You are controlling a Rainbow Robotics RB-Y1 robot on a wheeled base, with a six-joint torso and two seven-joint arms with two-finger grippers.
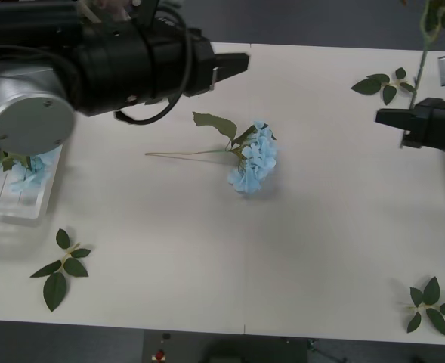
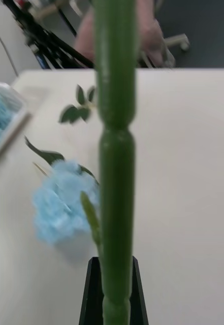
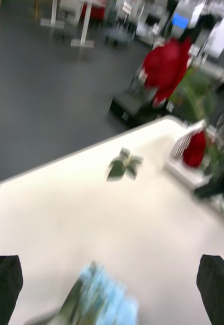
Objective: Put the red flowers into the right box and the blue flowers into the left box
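Observation:
A red flower hangs high over the table's right side, its green stem clamped in my right gripper, which sits at the right edge. Another red flower lies in the right box. One blue flower lies mid-table with its stem pointing left. My left gripper hovers open just behind it, toward the table's far side. Further blue flowers rest in the left box.
Loose green leaf sprigs lie at the front left, the front right and the back right. My bulky left arm covers the table's back left. Chairs and stands fill the room behind.

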